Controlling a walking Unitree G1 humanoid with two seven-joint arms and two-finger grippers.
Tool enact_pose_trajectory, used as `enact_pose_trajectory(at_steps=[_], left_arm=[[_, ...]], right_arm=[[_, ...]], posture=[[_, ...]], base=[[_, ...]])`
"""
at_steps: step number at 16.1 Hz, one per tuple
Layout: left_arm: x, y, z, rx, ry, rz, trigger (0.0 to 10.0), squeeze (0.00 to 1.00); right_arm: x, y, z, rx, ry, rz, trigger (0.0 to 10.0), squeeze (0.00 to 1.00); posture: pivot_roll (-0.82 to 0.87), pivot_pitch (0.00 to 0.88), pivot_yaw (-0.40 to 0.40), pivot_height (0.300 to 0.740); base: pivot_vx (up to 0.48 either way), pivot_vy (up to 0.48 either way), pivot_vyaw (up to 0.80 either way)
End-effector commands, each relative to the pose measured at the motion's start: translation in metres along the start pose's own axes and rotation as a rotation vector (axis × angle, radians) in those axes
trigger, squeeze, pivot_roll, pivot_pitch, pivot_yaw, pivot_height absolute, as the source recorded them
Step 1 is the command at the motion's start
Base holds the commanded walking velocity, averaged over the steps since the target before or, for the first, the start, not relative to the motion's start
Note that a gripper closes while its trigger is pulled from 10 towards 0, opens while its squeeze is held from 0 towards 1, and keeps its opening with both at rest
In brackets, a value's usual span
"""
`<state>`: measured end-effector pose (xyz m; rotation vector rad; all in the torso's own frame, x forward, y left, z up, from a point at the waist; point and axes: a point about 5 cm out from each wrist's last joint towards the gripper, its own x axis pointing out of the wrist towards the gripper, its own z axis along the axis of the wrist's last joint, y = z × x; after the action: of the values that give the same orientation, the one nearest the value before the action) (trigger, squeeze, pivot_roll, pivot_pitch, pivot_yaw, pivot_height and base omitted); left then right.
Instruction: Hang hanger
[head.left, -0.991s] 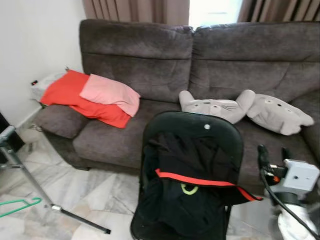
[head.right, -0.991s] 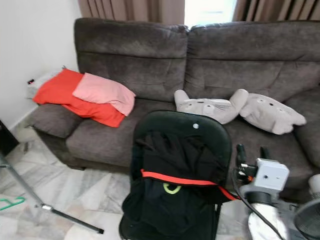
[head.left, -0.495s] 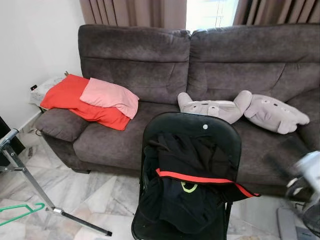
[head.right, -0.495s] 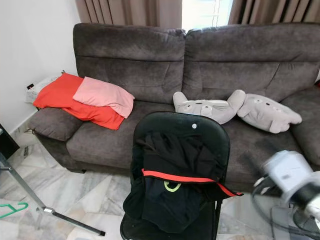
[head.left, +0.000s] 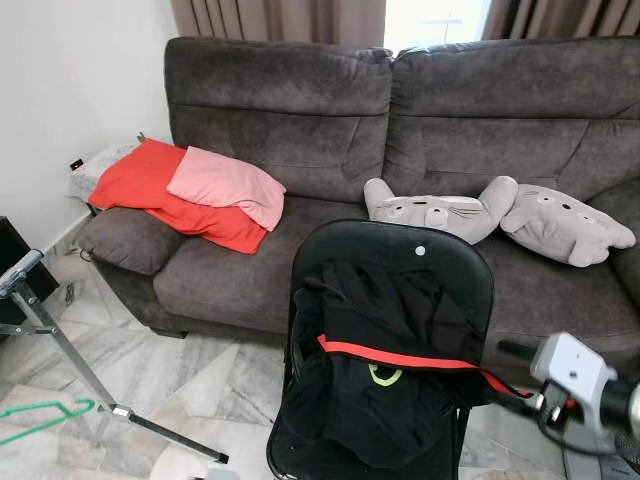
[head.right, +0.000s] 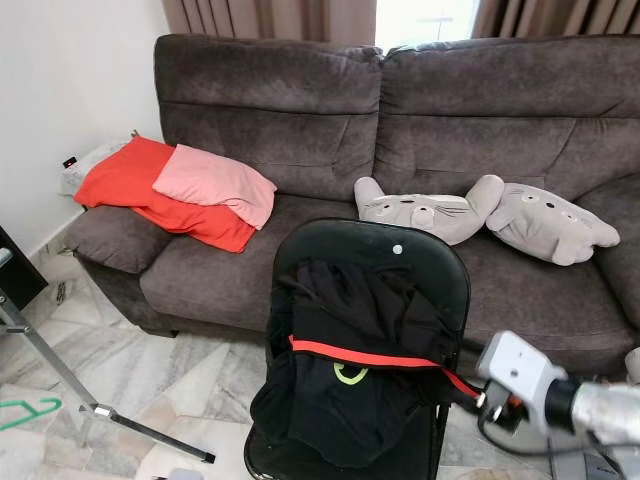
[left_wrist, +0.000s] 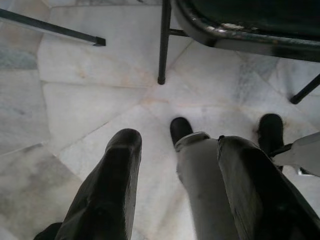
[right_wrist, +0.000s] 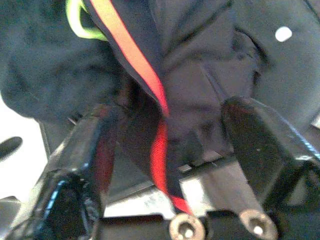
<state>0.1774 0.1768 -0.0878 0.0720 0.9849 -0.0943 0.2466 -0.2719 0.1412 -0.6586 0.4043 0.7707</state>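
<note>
The right gripper (right_wrist: 165, 150) was held low at the robot's right, its two black fingers (right_wrist: 87, 150) spread wide apart and pinching nothing. Between them hung the red-striped edge of a black jacket (head.left: 385, 385), close to the fingertips; whether the cloth touched either finger was hard to tell in that blurred wrist view. In the eye views the gripper (head.left: 515, 375) pointed leftward at the right side of a black folding chair (head.left: 400, 250), over whose back and seat the jacket was draped, a small yellow-green mark on its front.

The left gripper (left_wrist: 175, 165) hung down toward the marble floor (left_wrist: 80, 100), its fingers also apart and empty, with a chair leg (left_wrist: 164, 45) and the robot's own legs and dark feet beyond them.

The green hanger (head.left: 45, 418) was up off the floor at the far left, well apart from both grippers. Its long axis ran roughly left to right with a slight rise toward the right, and one shoulder end pointed right, toward the foot of a metal stand (head.left: 70, 350) whose slanted legs stood just beside it.

Behind the chair stood a dark grey sofa (head.left: 300, 110), with a red cloth (head.left: 150, 190) and a pink pillow (head.left: 225, 185) at its left end and two grey plush toys (head.left: 500, 215) on its right seat.
</note>
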Motion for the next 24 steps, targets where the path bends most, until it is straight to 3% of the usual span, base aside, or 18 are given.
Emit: enact_pose_trajectory(at_steps=[1,2,3,4,8,13,17,23,24], left_arm=[[-0.001,0.001,-0.005,0.011,0.025,-0.003,10.0,0.00],[-0.001,0.001,-0.005,0.004,0.023,-0.001,10.0,0.00],[-0.001,0.001,-0.007,0.003,0.025,-0.001,10.0,0.00],[-0.001,0.001,-0.007,0.003,0.027,-0.003,10.0,0.00],[-0.001,0.001,-0.007,-0.006,0.026,-0.017,10.0,0.00],[-0.004,0.012,-0.011,-0.024,0.032,-0.011,10.0,0.00],[-0.004,0.011,-0.011,-0.026,0.030,-0.016,10.0,0.00],[-0.003,0.008,-0.009,-0.021,0.029,-0.023,10.0,0.00],[-0.003,0.007,-0.009,-0.020,0.029,-0.024,10.0,0.00]], right_arm=[[0.005,-0.002,-0.003,-0.030,0.032,0.020,10.0,1.00],[0.008,-0.004,-0.002,-0.009,0.007,0.016,10.0,1.00],[0.011,-0.008,-0.004,0.004,0.000,0.016,10.0,0.46],[0.014,-0.012,-0.007,0.008,0.005,0.022,10.0,0.00],[0.019,-0.021,-0.009,0.086,-0.034,0.087,10.0,0.00],[0.034,-0.030,-0.010,0.150,-0.052,0.185,10.0,0.00],[0.050,-0.036,-0.008,0.134,-0.041,0.140,10.0,0.00],[0.073,-0.030,-0.013,0.137,0.008,0.194,10.0,0.00],[0.075,-0.028,-0.013,0.140,0.013,0.205,8.4,0.00]], posture=[[-0.03,0.000,0.065,0.740],[-0.03,0.000,0.067,0.740],[-0.03,0.000,0.069,0.740],[-0.03,0.000,0.069,0.740],[-0.02,0.000,0.069,0.740],[-0.01,0.000,0.061,0.740],[0.00,0.000,0.056,0.740],[0.01,0.000,0.049,0.740],[0.01,0.000,0.048,0.740]], base=[[0.000,0.000,0.00],[0.000,0.000,0.00],[0.000,0.000,0.00],[0.000,0.000,0.00],[0.000,0.000,0.00],[0.000,0.000,0.00],[0.000,0.000,0.00],[0.000,0.000,0.00],[0.000,0.000,0.00]])
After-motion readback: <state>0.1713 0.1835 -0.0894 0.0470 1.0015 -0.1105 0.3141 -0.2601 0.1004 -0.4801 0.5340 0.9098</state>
